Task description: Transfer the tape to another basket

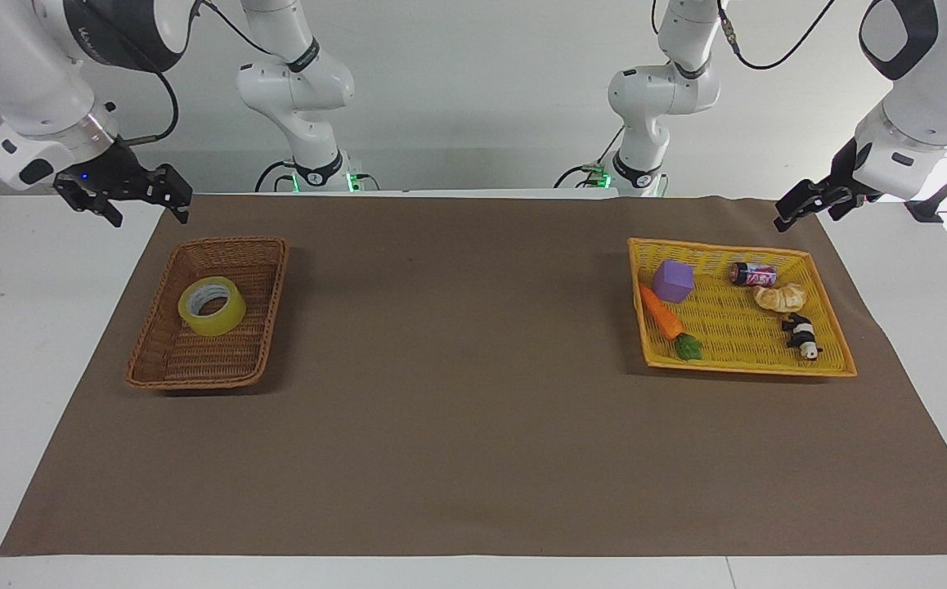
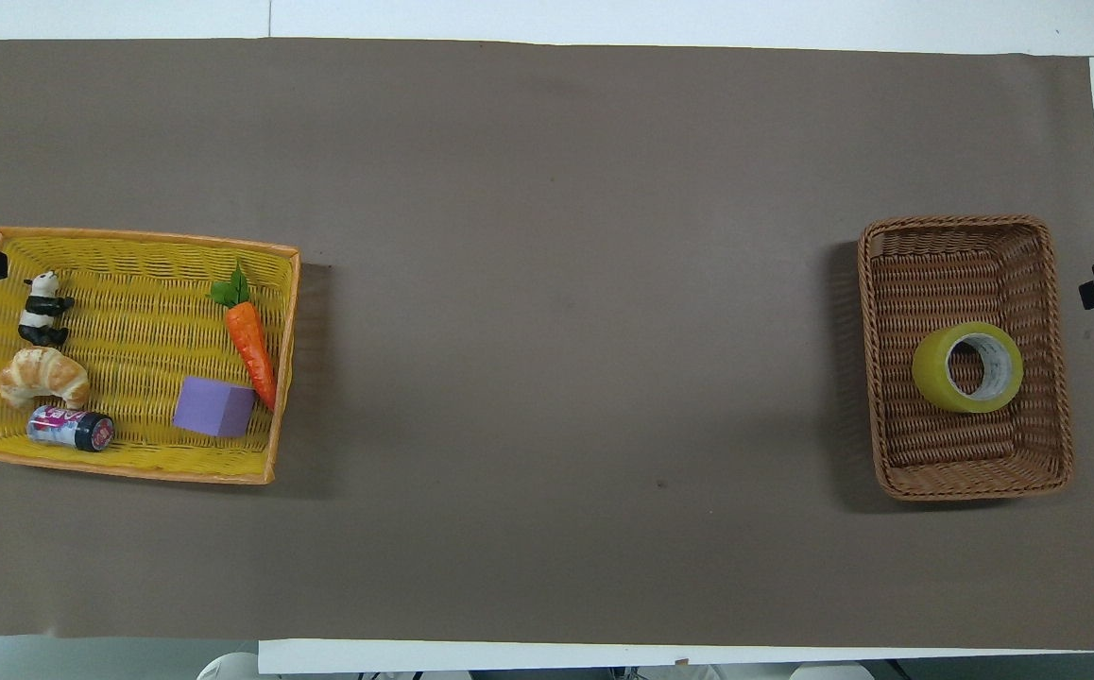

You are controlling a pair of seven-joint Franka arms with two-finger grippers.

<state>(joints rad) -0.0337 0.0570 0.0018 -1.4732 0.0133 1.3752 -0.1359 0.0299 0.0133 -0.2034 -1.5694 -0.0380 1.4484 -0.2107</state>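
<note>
Glossy yellow tape roll (image 1: 212,306) flat in brown woven wicker basket (image 1: 164,360), below raised right gripper (image 1: 140,196), seemingly released; left gripper (image 1: 801,204) spread, empty, waiting

The tape (image 1: 212,306) is showing as glossy, translucent yellow film around a pale, matt core that looks like card. The basket (image 1: 164,360) under it is looking like brown woven wicker, rough and ribbed. The yellow basket (image 1: 747,364) is showing a finer, brighter weave with a slight sheen, painted wicker by the look. A matt brown sheet (image 1: 457,425), paper-like and smooth, is covering the white surface (image 1: 24,327), which is looking smooth. The arms' shells (image 1: 293,82) are gleaming as glossy white plastic, with black fingers (image 1: 181,196) looking matt.
</note>
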